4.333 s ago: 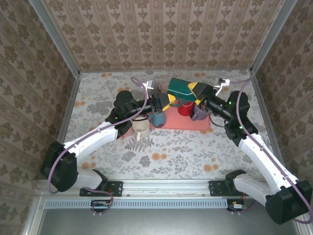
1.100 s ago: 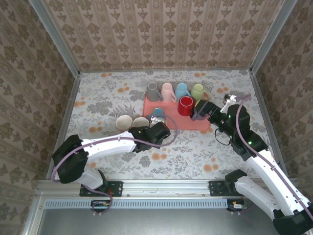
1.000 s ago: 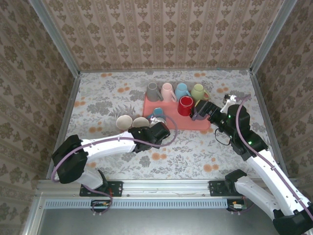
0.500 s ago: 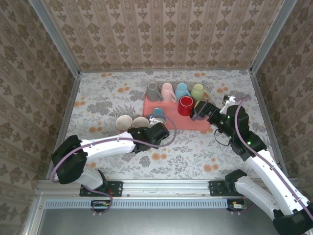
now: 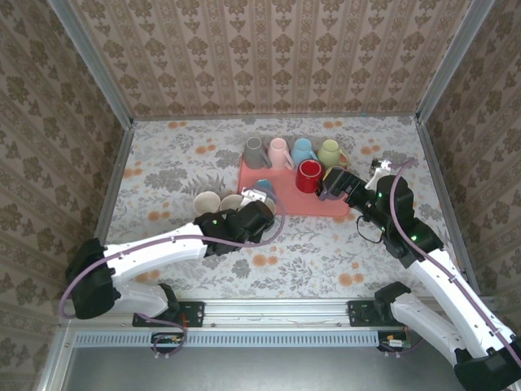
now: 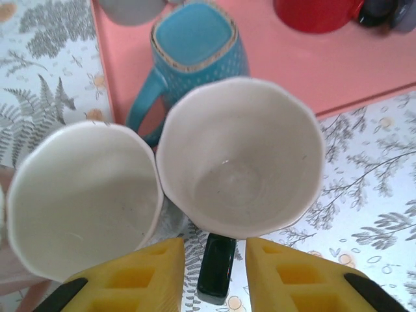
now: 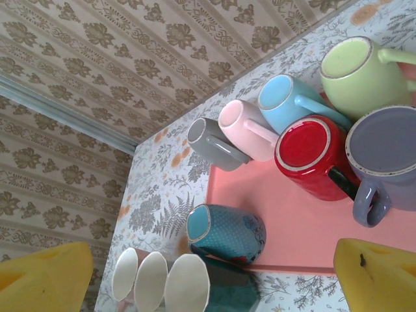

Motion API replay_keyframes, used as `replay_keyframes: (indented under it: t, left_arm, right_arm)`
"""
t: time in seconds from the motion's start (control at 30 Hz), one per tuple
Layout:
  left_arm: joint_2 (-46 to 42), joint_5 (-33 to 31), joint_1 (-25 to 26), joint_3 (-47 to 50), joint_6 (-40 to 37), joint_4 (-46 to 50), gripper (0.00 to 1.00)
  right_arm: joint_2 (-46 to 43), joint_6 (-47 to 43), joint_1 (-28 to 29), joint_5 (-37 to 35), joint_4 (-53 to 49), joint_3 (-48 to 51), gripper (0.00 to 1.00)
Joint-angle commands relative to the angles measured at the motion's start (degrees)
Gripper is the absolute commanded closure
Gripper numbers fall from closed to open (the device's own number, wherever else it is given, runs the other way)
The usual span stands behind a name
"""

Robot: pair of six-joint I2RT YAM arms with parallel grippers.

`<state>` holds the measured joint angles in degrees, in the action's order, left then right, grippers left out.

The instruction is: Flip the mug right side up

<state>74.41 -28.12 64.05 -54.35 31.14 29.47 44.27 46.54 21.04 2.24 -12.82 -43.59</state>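
1. Table [image 5: 326,244]: pale cover printed with grey ferns and orange blossoms. Brown damask wallpaper [image 5: 269,57] closes three sides, with metal posts [image 5: 96,65] running up from the far corners.
2. Pink tray [image 5: 303,205] lies right of centre, toward the far wall, and carries several mugs.
3. Mug [image 6: 240,156]: cream inside, dark handle. It stands mouth up on the table, just off the tray's near left edge. A blue dotted mug [image 6: 198,45] is just behind it on the tray, and another cream cup [image 6: 81,188] is just beside it on the left.
4. Left fingers [image 6: 130,279] flank the mug's handle with a slim gap on each side: released, not pinching.
5. Right fingers [image 7: 377,276] are spread wide and hold nothing, near the tray's right end.
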Motion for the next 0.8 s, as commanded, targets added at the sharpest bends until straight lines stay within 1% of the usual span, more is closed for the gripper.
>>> replay_keyframes:
  t: [0.0,0.07,0.13,0.2,0.3,0.33,0.37,0.47,0.6,0.7,0.77]
  left_arm:
    - [-3.4,1.5,-0.2,-4.4,-5.8,4.6,0.67]
    - [-5.4,1.9,-1.3,-7.2,-9.6,6.5,0.65]
    - [-6.9,4.2,-4.3,-9.1,-12.4,7.6,0.63]
    - [-8.4,8.6,-9.3,-9.9,-14.5,7.7,0.61]
    - [-10.1,16.7,-18.4,-10.0,-15.1,7.1,0.58]
    - [-10.5,18.6,-20.9,-10.0,-15.3,6.7,0.57]
    - [-10.8,18.8,-22.3,-10.0,-16.0,6.4,0.57]
    - [-11.0,15.1,-22.6,-10.7,-18.7,7.5,0.56]
    - [-12.7,14.5,-22.5,-11.7,-19.0,8.6,0.55]
    - [-15.4,12.7,-22.6,-8.7,-19.2,6.0,0.55]
    - [-18.0,10.7,-22.6,-5.3,-19.6,3.1,0.54]
  right_arm:
    - [0.5,-1.9,-0.1,2.1,1.5,-0.7,0.04]
    - [2.1,-3.8,-0.1,3.3,0.1,-2.2,0.03]
    - [4.0,-5.5,-0.1,4.6,-1.7,-4.2,0.03]
    - [6.5,-6.7,0.0,6.4,-3.3,-6.3,0.04]
    - [10.7,-8.6,0.3,10.2,-5.1,-9.4,0.04]
    - [12.4,-9.8,1.0,11.0,-6.0,-10.6,0.05]
    - [14.7,-11.3,2.3,10.9,-7.7,-12.3,0.05]
    - [22.6,-16.1,7.3,8.3,-14.6,-19.2,0.05]
    - [32.3,-18.8,12.6,4.1,-20.8,-27.0,0.05]
    - [40.4,-16.0,15.5,-2.0,-25.0,-32.9,0.06]
    - [46.3,-9.7,16.9,-5.9,-29.6,-38.4,0.06]
